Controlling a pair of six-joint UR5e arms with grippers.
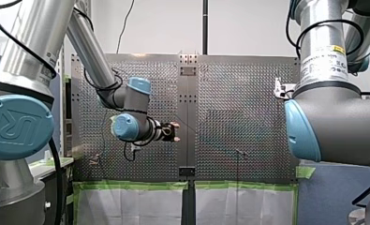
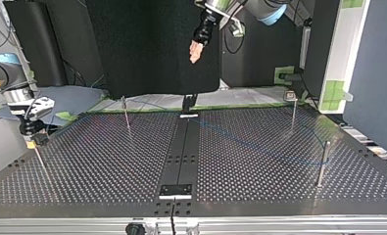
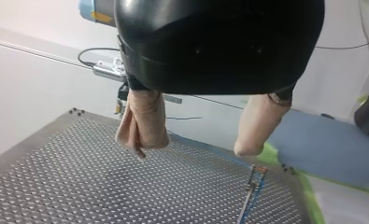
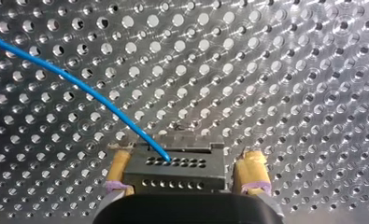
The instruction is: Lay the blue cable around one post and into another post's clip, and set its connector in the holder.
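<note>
In the right wrist view the black connector sits between my right gripper's yellow pads, with a thin gap showing at one side; the jaws stand wide. The blue cable runs from the connector over the perforated plate. In the top view my right gripper is at the left, atop a thin post. My left gripper hangs high over the plate's far middle, open, with nothing between its beige fingers. Ahead of it, the cable climbs a clip post.
Three more thin posts stand on the plate in the top view: one at the far left, one at the far right, one at the near right. A dark centre strip splits the plate. Green tape lines an edge.
</note>
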